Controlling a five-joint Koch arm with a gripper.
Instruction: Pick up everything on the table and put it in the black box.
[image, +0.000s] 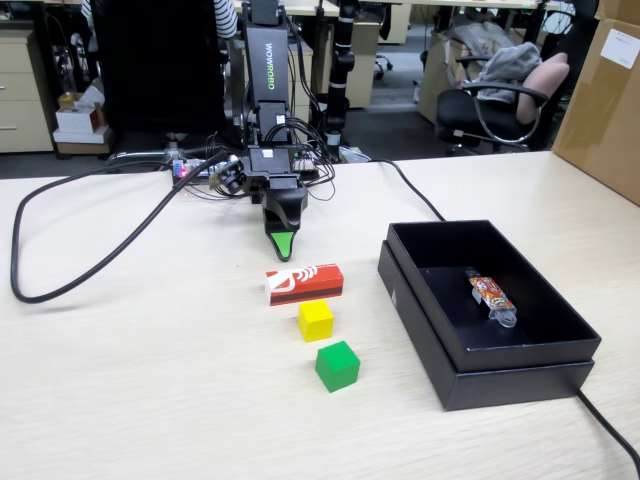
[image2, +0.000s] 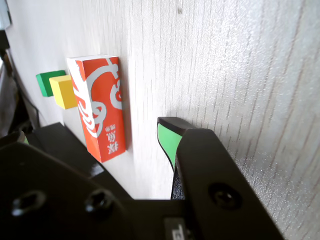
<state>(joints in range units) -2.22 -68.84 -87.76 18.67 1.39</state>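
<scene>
A red-and-white packet (image: 304, 284) lies on the beige table (image: 130, 380), with a yellow cube (image: 315, 320) and a green cube (image: 337, 365) in a row in front of it. My gripper (image: 284, 243) hangs tips down just behind the packet, touching none of them. In the wrist view the gripper (image2: 95, 129) is open: one green fingertip (image2: 167, 139) shows at right, the other at the far left edge. The packet (image2: 97, 107) lies between and ahead of them, and the yellow cube (image2: 64, 91) and green cube (image2: 49, 83) sit beyond. The black box (image: 520, 383) stands at right.
An orange patterned wrapper (image: 492, 295) lies inside the box. A thick black cable (image: 15, 250) loops over the left of the table, and another (image: 610, 430) runs off at the bottom right. A brown carton (image: 605, 100) stands at far right. Loose wires (image: 215, 175) cluster at the arm's base.
</scene>
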